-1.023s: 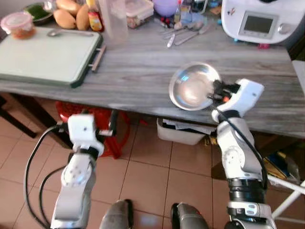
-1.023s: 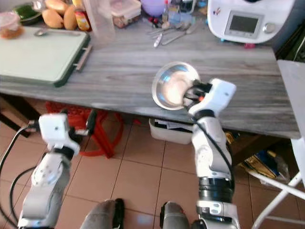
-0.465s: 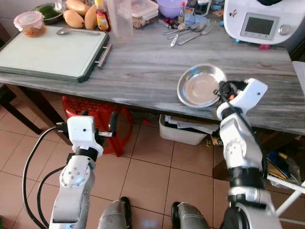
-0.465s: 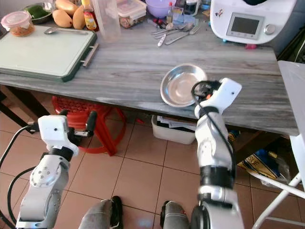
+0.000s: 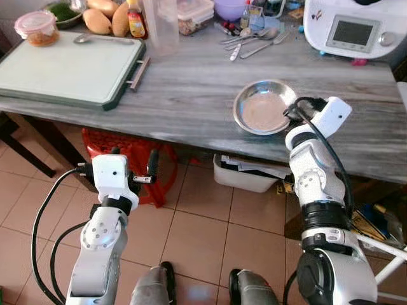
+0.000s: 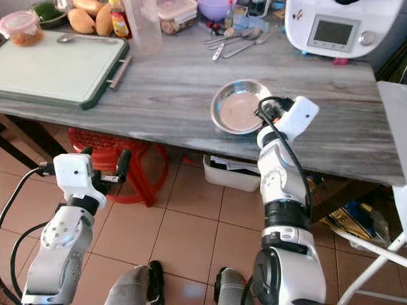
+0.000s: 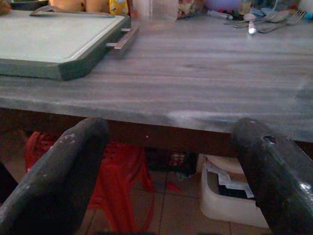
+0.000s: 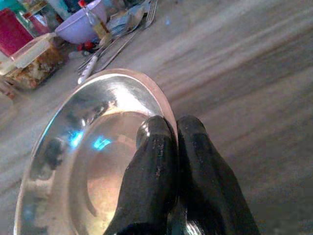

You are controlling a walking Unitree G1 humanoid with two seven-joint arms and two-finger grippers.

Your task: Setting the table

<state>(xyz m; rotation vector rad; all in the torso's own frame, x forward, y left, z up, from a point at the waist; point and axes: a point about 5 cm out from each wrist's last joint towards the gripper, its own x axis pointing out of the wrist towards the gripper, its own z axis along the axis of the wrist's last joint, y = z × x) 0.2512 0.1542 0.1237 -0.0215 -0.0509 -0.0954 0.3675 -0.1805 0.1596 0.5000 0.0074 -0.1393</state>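
Steel bowl (image 5: pixel 264 106): held above the grey worktop (image 5: pixel 191 95), rim pinched by the right gripper (image 8: pixel 172 128) fingers (image 8: pixel 154 147), which are closed together.
Left gripper (image 7: pixel 171 161): fingers (image 7: pixel 73 166) spread wide, holding nothing, in front of the worktop edge.

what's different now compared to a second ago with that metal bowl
The right gripper, still pinched on the rim of the steel bowl, has lowered and levelled it somewhat, holding it above the grey table. The left gripper stays open in front of the table edge. The cutting board and cutlery haven't moved.
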